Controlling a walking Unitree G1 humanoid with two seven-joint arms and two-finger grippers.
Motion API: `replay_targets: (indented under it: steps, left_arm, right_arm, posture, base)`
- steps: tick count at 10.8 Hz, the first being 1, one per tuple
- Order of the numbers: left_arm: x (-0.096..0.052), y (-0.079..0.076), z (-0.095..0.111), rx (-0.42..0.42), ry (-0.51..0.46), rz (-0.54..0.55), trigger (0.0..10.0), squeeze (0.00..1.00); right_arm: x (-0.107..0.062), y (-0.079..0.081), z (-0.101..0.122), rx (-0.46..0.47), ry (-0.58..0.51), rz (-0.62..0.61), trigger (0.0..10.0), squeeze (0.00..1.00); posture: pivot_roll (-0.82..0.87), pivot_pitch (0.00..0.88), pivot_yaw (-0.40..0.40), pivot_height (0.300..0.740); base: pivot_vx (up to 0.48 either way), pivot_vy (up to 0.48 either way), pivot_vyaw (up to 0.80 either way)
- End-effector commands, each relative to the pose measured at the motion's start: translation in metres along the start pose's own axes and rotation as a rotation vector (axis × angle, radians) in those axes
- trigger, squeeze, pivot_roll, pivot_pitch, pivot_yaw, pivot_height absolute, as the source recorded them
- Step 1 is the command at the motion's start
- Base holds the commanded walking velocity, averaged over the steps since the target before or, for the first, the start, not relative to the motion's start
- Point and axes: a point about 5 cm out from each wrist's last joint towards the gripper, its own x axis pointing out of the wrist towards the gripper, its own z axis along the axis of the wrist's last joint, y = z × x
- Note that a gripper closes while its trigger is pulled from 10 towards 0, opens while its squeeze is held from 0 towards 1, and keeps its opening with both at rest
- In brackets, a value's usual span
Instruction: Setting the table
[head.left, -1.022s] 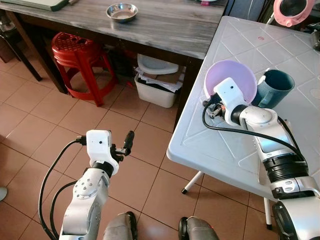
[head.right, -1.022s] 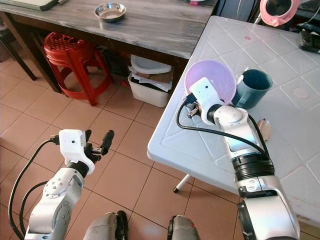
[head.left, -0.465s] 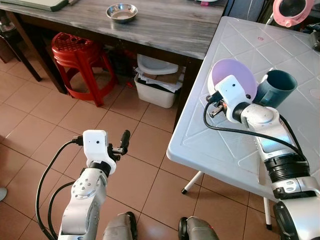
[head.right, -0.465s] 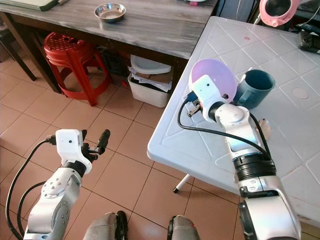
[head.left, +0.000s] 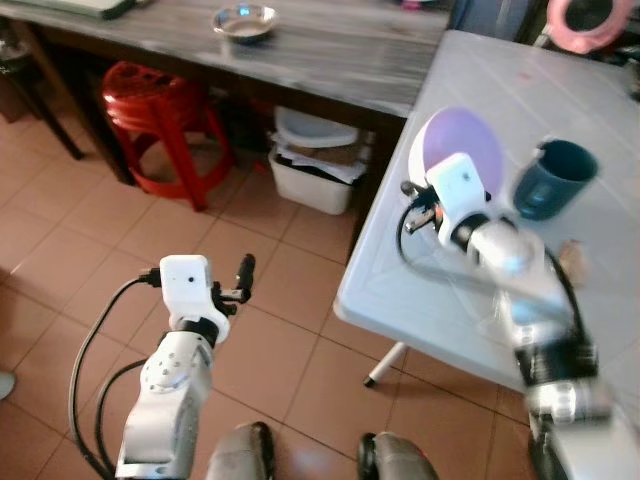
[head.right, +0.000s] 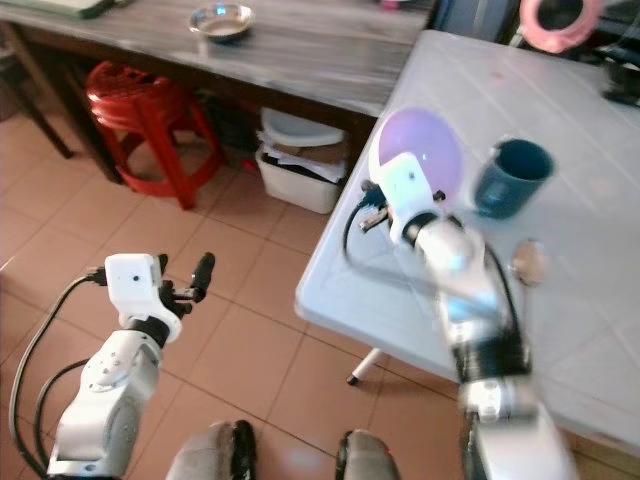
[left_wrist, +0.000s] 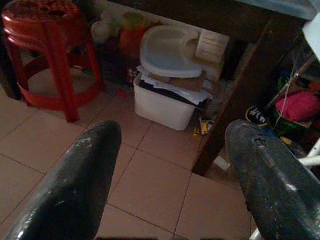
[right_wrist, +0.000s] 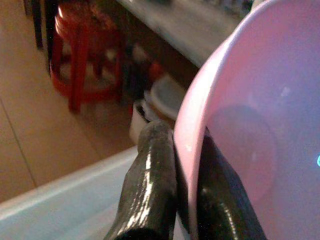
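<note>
A lilac plastic bowl (head.left: 458, 152) is held up on edge above the near left part of the white folding table (head.left: 590, 110). My right gripper (right_wrist: 180, 195) is shut on the bowl's rim, one black finger (right_wrist: 150, 185) outside it and one inside. A dark teal mug (head.left: 553, 178) stands on the table just right of the bowl. A small pale object (head.right: 528, 260) lies on the table nearer me. My left gripper (left_wrist: 170, 165) hangs open over the tiled floor, nothing between its fingers.
A grey wooden table (head.left: 330, 40) at the back holds a small steel bowl (head.left: 243, 20). Under it stand a red plastic stool (head.left: 160, 120) and a white bin (head.left: 315, 165). A pink round object (head.left: 590, 18) sits at the far right.
My right gripper has lifted the lilac bowl slightly. The right arm is blurred with motion. The left arm dropped slightly.
</note>
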Motion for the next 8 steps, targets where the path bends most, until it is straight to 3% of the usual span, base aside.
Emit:
replay_targets:
  steps: [1,3,6,8]
  left_arm:
    - [-0.002,0.009,0.001,0.015,-0.013,0.028,10.0,0.00]
    - [0.002,0.019,0.010,0.032,-0.069,0.080,10.0,0.00]
    - [0.006,0.020,0.013,0.054,-0.092,0.088,10.0,0.00]
    - [0.009,0.019,0.014,0.049,-0.099,0.097,10.0,0.00]
  right_arm:
    - [-0.002,0.004,0.010,0.003,-0.066,-0.027,0.0,0.00]
    - [-0.016,0.009,0.004,0.068,-0.116,-0.131,10.0,0.00]
    - [-0.026,0.019,-0.001,0.101,-0.131,-0.202,10.0,0.00]
    - [-0.028,0.023,-0.001,0.121,-0.147,-0.207,10.0,0.00]
  posture:
    - [0.00,0.156,-0.010,0.740]
    - [0.00,0.143,-0.012,0.740]
    - [-0.01,0.132,-0.006,0.740]
    - [-0.01,0.133,-0.006,0.740]
  base:
    - [0.000,0.476,0.00]
    - [0.000,0.472,0.00]
    - [0.214,0.390,0.00]
    - [0.454,0.000,0.00]
